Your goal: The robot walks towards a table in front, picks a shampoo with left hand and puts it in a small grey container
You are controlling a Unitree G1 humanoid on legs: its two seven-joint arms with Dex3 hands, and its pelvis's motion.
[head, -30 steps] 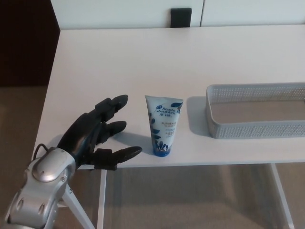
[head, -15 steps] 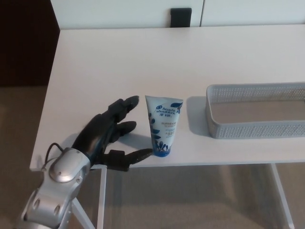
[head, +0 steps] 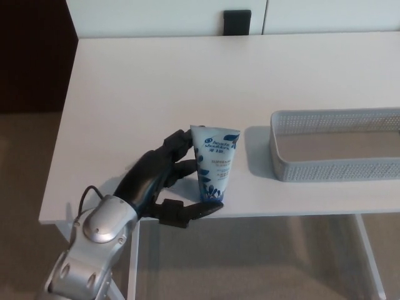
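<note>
The left robot hand (head: 165, 184) has slid right along the surface's (head: 187, 81) front edge. Its spread fingers now touch the left side of the shampoo tube (head: 214, 165) but are not clamped on it. The tube stands unmoved near that edge, left of the grey container (head: 337, 169).

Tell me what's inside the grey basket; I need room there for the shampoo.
Only bare floor shows inside the grey basket. Its near wall covers the front strip of floor, and its right end runs out of view.
</note>
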